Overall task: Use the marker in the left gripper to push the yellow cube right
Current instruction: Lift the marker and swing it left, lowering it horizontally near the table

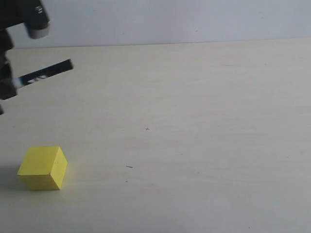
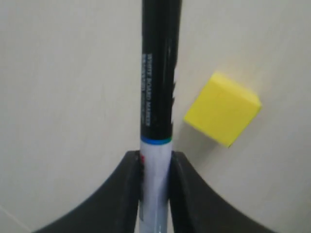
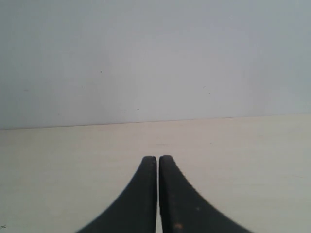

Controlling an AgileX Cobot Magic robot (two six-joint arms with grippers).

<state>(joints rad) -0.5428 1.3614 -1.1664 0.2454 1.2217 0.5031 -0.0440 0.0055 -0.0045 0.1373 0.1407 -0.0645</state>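
Note:
The yellow cube (image 1: 43, 167) rests on the table at the lower left of the exterior view and also shows in the left wrist view (image 2: 222, 109). My left gripper (image 2: 155, 158) is shut on the marker (image 2: 156, 87), clamping its white barrel while the black capped part sticks out past the fingertips. In the exterior view the marker (image 1: 46, 74) hangs in the air at the far left, well above and behind the cube, not touching it. The left arm (image 1: 7, 73) is cut off by the left edge. My right gripper (image 3: 158, 159) is shut with nothing between its fingers, high over the table.
The pale table (image 1: 194, 136) stretches to the right of the cube, with a few tiny dark specks (image 1: 129, 167). A white wall (image 1: 170, 19) rises behind the table's far edge.

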